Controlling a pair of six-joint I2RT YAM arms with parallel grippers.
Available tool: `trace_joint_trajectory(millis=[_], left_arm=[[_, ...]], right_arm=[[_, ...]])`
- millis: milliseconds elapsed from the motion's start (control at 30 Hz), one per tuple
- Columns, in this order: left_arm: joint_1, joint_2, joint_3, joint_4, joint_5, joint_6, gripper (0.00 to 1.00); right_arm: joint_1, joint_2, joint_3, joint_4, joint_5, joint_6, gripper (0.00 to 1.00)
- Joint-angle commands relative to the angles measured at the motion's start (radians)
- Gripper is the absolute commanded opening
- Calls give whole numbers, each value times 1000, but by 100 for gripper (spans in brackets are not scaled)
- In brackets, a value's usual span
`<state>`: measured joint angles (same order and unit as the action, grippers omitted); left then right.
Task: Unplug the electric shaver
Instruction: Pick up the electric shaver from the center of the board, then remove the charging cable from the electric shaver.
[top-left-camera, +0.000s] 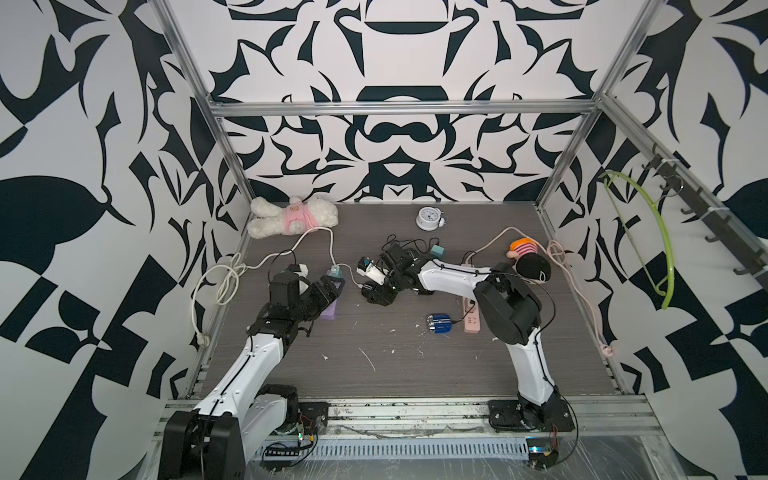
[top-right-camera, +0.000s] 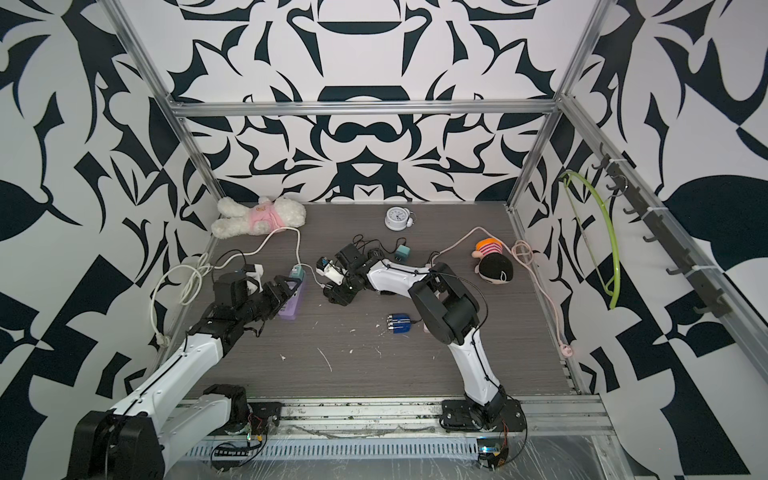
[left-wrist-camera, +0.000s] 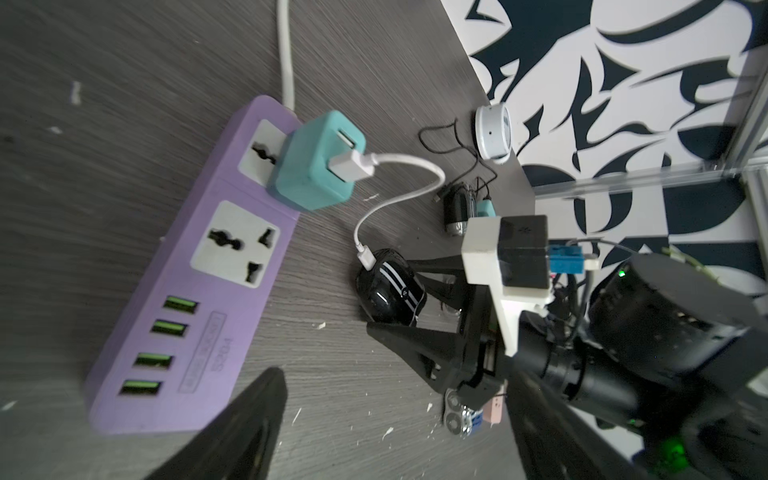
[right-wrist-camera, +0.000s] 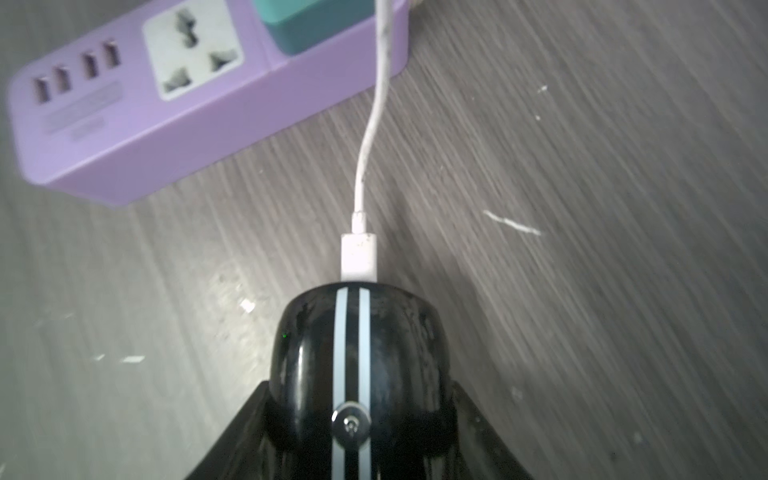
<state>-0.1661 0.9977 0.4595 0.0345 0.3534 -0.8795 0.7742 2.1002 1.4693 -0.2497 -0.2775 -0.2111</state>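
Right gripper (right-wrist-camera: 359, 405): fingers pressed to both flanks of the glossy black, rounded electric shaver (right-wrist-camera: 353, 332) with twin white stripes. Contact looks made; how firm, cannot tell. The shaver lies on the grey wood-grain table (right-wrist-camera: 582, 208), its nose projecting ahead of the fingertips. A small white plastic plug (right-wrist-camera: 358, 257) is seated in that nose, straight ahead of the hand. Its thin white cable (left-wrist-camera: 399, 183) loops slack to a teal cube adapter (left-wrist-camera: 316, 166) on the lilac plastic power strip (left-wrist-camera: 187, 291).

Left gripper (top-left-camera: 332, 291): jaws spread wide, empty, hovering over the strip, with the plug off to its side.

Handling, judged: the shaver looks light and rigid, with a slick shell likely to slip or swivel under a side grip, so hold it at the widest part. The plug is short and stiff and offers little surface. Pinch its flat faces, not the limp cable, and pull in line with the socket.
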Motion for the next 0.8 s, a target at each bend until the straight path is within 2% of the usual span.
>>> trace_joint_trajectory(millis=[0, 367, 767], left_arm=[[-32, 30, -16, 81, -16, -28, 90], [-55, 162, 14, 236, -18, -69, 91], [-76, 337, 78, 393, 34, -122, 88]], right_arm=[[4, -118, -37, 110, -33, 55, 10], [0, -208, -203, 288, -108, 149, 5], [2, -263, -264, 353, -116, 172, 2]])
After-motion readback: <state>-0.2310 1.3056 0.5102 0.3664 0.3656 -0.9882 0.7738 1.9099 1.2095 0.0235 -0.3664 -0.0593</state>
